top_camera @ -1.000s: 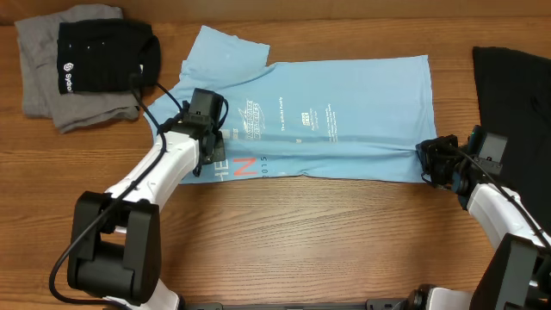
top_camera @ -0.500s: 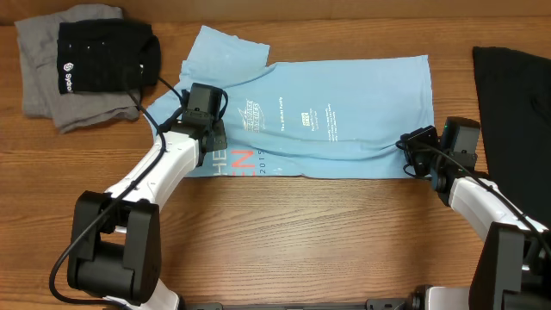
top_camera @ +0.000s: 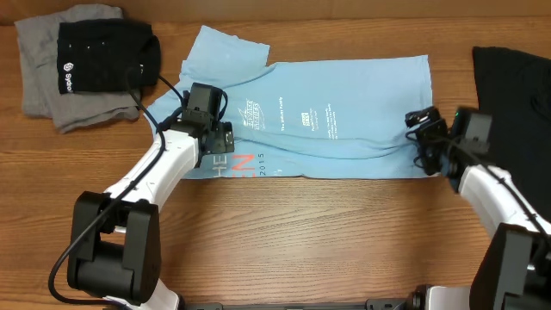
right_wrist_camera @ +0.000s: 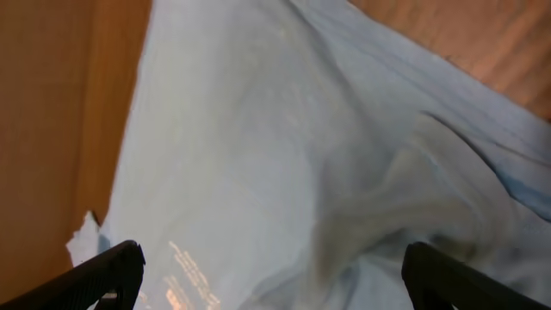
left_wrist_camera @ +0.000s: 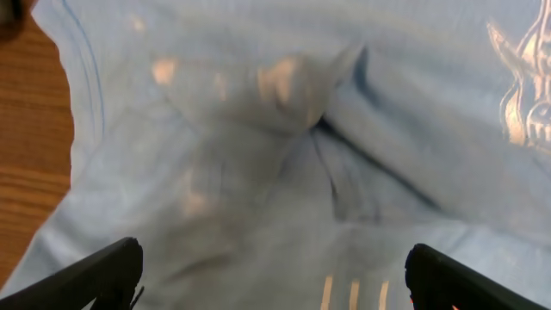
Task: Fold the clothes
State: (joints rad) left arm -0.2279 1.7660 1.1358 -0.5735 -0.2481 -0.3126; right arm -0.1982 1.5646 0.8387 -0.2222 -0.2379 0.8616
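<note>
Left gripper [top_camera: 220,138] and right gripper [top_camera: 424,131] hung spread wide and empty over the near edge of the blue T-shirt [top_camera: 344,120] on the table [top_camera: 301,232]; its lengthwise fold looked laid, so next an end needed pinching to fold across

blue T-shirt [top_camera: 344,120] on table [top_camera: 301,232], black garment [top_camera: 103,56] atop grey garment [top_camera: 39,90]

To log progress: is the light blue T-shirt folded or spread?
Partly folded: the light blue T-shirt lies as a narrow band, lower edge doubled over.
</note>
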